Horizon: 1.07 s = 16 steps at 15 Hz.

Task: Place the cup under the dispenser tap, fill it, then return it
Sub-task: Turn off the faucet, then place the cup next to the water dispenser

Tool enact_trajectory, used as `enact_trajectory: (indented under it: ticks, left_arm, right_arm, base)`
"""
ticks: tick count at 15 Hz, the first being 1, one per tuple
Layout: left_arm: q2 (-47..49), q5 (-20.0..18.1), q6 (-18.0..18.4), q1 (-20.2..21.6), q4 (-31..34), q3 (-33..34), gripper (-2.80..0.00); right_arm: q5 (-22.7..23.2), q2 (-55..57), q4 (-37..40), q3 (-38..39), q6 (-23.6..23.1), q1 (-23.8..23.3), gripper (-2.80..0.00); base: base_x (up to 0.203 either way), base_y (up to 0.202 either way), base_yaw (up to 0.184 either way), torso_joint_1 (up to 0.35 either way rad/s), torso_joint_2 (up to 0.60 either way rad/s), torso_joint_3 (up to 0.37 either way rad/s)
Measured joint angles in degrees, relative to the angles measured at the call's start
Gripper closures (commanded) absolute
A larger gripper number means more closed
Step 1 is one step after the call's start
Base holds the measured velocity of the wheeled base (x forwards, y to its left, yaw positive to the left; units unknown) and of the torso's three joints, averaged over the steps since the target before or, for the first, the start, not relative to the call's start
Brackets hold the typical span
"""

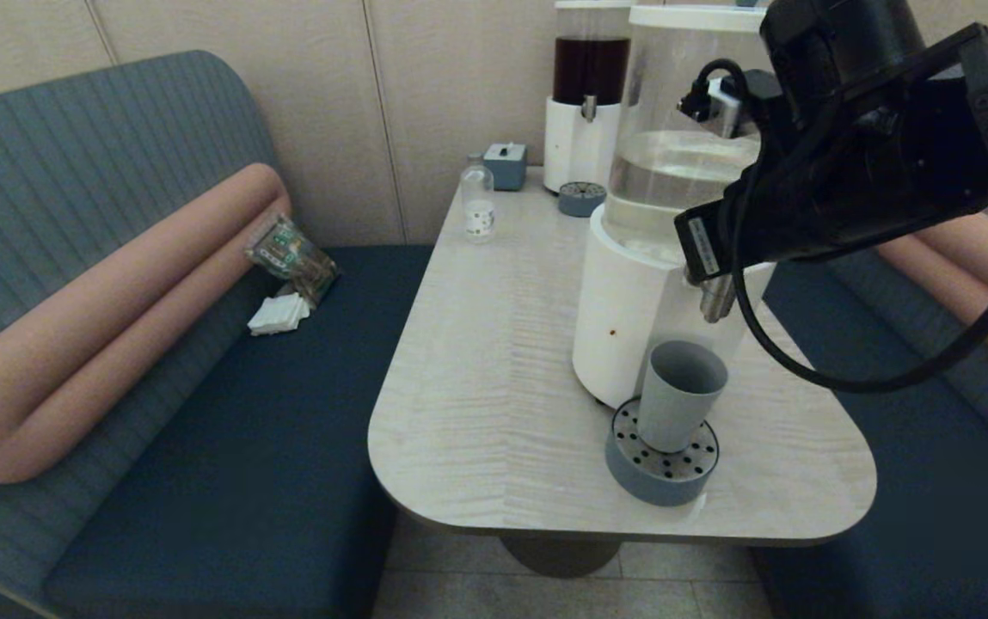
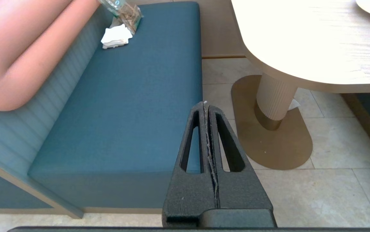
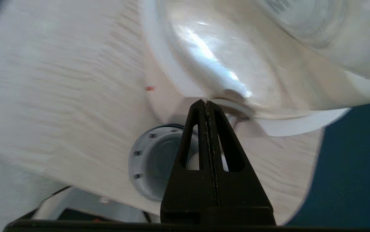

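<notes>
The grey-blue cup (image 1: 681, 391) stands upright on the round perforated drip tray (image 1: 661, 481), just below the steel dispenser tap (image 1: 719, 301) of the big white-based dispenser (image 1: 622, 327). Nothing holds the cup. My right arm (image 1: 846, 155) reaches over the tap from the right, and its body hides the fingers in the head view. In the right wrist view my right gripper (image 3: 206, 102) is shut and empty, its tip against the blurred tap area above the cup (image 3: 159, 161). My left gripper (image 2: 205, 103) hangs shut and empty over the floor beside the bench.
At the back of the table (image 1: 476, 413) stand a dark-liquid dispenser (image 1: 588, 94), a small drip tray (image 1: 581, 199), a clear bottle (image 1: 478, 202) and a grey box (image 1: 506, 165). A snack packet (image 1: 291, 258) and napkins (image 1: 279, 314) lie on the left bench. The table pedestal (image 2: 275, 100) rises from the floor.
</notes>
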Motion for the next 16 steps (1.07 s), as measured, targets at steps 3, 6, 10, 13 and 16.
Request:
enact_trajectory:
  ticks: [3,6,10,13,16]
  left_arm:
    - [0.0,0.0,0.0,0.0,0.0,0.0,0.00]
    - [0.0,0.0,0.0,0.0,0.0,0.0,0.00]
    - [0.0,0.0,0.0,0.0,0.0,0.0,0.00]
    - [0.0,0.0,0.0,0.0,0.0,0.0,0.00]
    - [0.0,0.0,0.0,0.0,0.0,0.0,0.00]
  right_arm:
    - [2.1,-2.8,-0.4,-0.1,-0.3,2.0,0.00]
    - [1.6,-6.6,-0.5,0.3,-0.2,3.6,0.00]
    - [-4.2,-15.3,-2.8,3.3,-0.8,4.4,0.00]
    - [-7.9,-24.7,-9.1,12.3,-3.9,2.4,0.00]
    - [-5.9,-35.0,-12.9,21.3,-6.4,-7.4,0.00]
  base:
    - [0.000,0.000,0.000,0.000,0.00,0.000]
    - [0.000,0.000,0.000,0.000,0.00,0.000]
    - [0.000,0.000,0.000,0.000,0.00,0.000]
    - [0.000,0.000,0.000,0.000,0.00,0.000]
    - [0.000,0.000,0.000,0.000,0.00,0.000]
